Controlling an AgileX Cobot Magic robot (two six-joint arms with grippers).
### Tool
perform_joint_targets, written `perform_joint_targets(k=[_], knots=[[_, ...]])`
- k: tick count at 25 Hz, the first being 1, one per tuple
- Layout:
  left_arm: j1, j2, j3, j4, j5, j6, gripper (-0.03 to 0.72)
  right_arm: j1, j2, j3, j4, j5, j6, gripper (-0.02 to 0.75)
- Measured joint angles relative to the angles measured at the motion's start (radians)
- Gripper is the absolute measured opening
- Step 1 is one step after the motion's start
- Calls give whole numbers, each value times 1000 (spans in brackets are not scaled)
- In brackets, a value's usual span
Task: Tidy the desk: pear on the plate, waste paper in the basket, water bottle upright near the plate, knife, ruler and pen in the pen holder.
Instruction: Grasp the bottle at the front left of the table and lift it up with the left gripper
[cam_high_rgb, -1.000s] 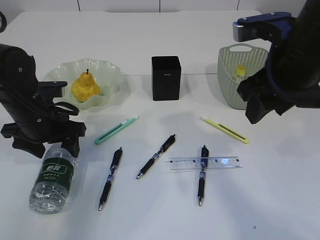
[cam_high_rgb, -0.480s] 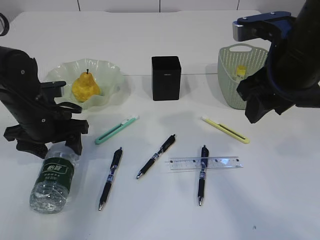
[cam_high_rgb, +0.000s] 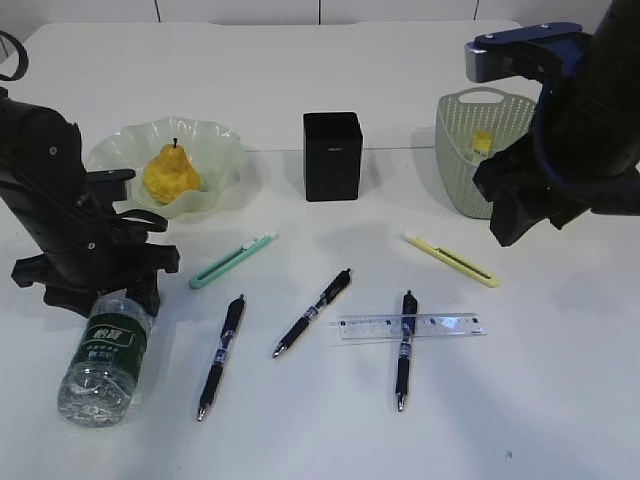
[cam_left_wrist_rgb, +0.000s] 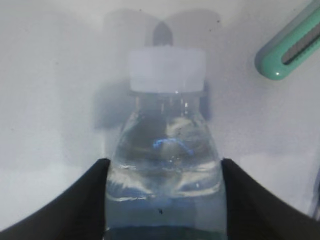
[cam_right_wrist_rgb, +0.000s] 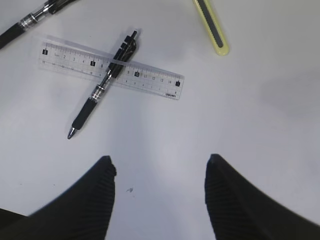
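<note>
The water bottle (cam_high_rgb: 105, 350) lies on its side at the front left of the desk (cam_high_rgb: 300, 420), white cap toward the plate. My left gripper (cam_high_rgb: 105, 300) is closing on the water bottle (cam_left_wrist_rgb: 165, 150) just below its neck, a finger against each side. The pear (cam_high_rgb: 172, 172) sits on the plate (cam_high_rgb: 225, 150). Three pens (cam_high_rgb: 221, 355) (cam_high_rgb: 313, 313) (cam_high_rgb: 404, 350), the ruler (cam_high_rgb: 440, 325), a teal knife (cam_high_rgb: 232, 260) and a yellow knife (cam_high_rgb: 450, 259) lie in front of the pen holder (cam_high_rgb: 332, 157). My right gripper (cam_high_rgb: 508, 225) hangs open and empty by the basket (cam_high_rgb: 465, 150).
A small yellow wad (cam_high_rgb: 482, 143), apparently the waste paper, lies inside the basket. In the right wrist view the ruler (cam_right_wrist_rgb: 150, 77) lies over one pen (cam_right_wrist_rgb: 102, 85), beyond the open right gripper (cam_right_wrist_rgb: 160, 170). The teal knife's tip (cam_left_wrist_rgb: 287, 50) is right of the bottle cap.
My left gripper has sunk onto the bottle's neck end and its fingers are closing in against the bottle's sides. The right arm has not moved.
</note>
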Motion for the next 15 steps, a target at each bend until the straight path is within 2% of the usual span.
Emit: perform_joint_targets(k=[4, 15], knots=[[0, 0, -1, 2, 0, 0, 417, 0, 0, 0, 0, 0, 0, 429], [0, 2, -2, -2, -90, 0, 409, 0, 0, 0, 0, -2, 0, 429]])
